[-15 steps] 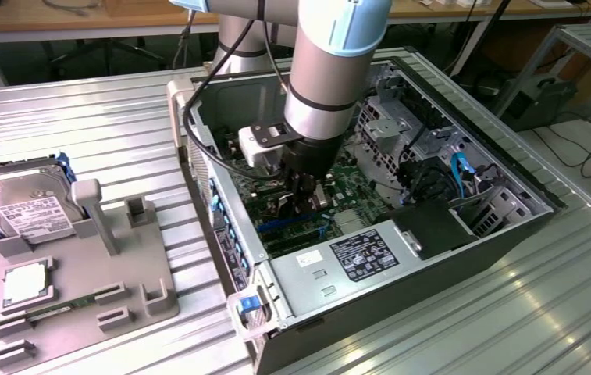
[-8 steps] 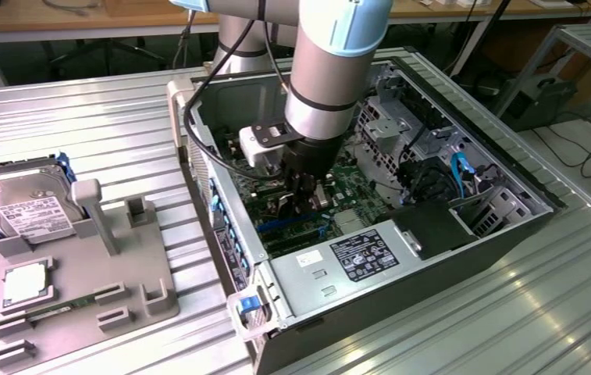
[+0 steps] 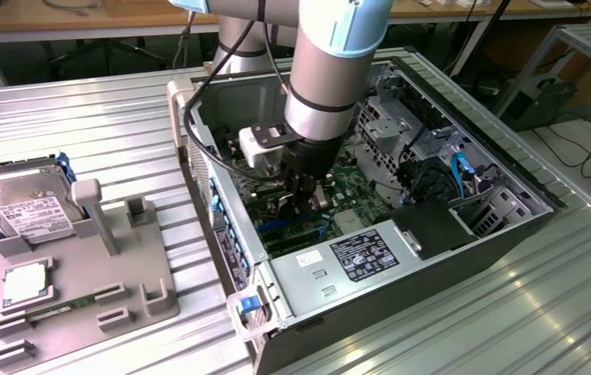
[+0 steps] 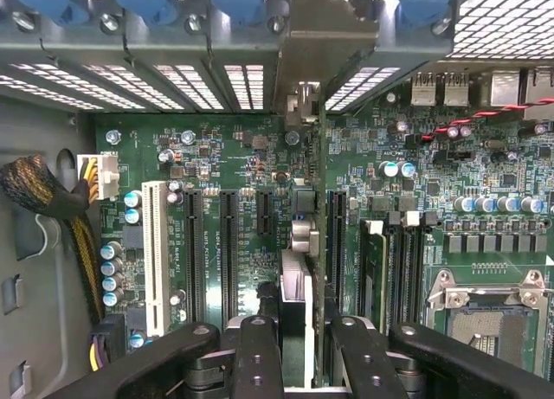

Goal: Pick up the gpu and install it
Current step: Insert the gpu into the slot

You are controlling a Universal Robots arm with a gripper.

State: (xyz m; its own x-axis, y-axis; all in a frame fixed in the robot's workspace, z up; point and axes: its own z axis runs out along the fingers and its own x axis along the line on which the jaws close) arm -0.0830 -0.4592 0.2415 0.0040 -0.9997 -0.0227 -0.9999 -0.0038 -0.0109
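Note:
My gripper is shut on the gpu, which I see edge-on in the wrist view. The card is a thin upright board that runs from between the black fingers to its pale metal bracket at the case's rear slot wall. It hangs over the green motherboard, along a black expansion slot. Whether it sits in the slot I cannot tell. In the exterior view the gripper is low inside the open computer case, just above the motherboard.
Two black slots and a white slot lie beside the card, with a cable bundle beyond. A memory module and the CPU socket lie on its other side. The power supply sits near. A grey fixture holds a hard drive.

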